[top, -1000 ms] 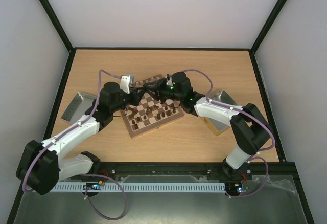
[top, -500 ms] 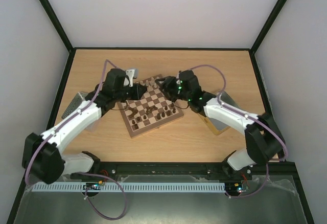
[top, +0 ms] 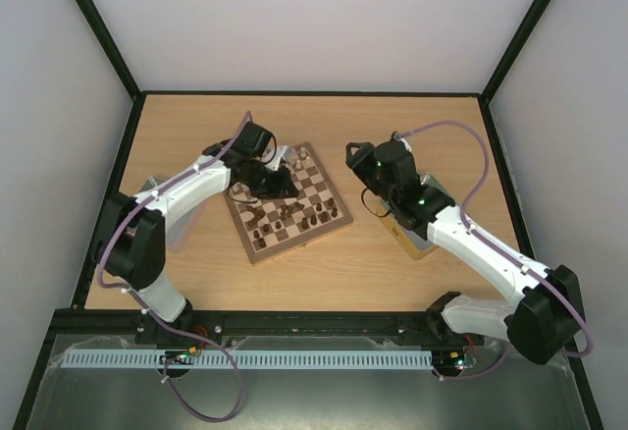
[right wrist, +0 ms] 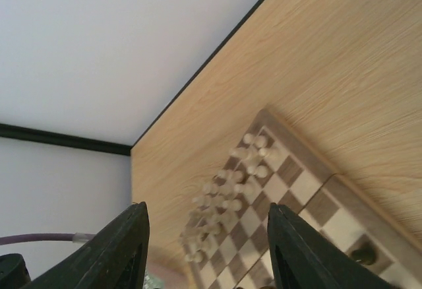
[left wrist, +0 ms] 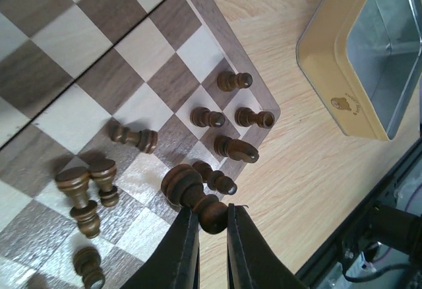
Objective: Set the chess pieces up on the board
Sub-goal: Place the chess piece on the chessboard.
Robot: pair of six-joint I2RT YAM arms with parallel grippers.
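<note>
Clamping one end of a dark brown piece [left wrist: 196,195], the left gripper [left wrist: 212,218] has its jaws narrow and holds the piece tilted above the near rows of the board [top: 324,192]. More dark pieces [left wrist: 235,149] stand on the squares under it, close to the board's corner. A yellow tin [left wrist: 343,78] sits on the table [left wrist: 290,163] just off that corner. Farther back, cream pieces [right wrist: 234,187] crowd the board's far end. The right gripper [right wrist: 208,253] hangs off the board's right side, jaws wide, holding nothing.
</note>
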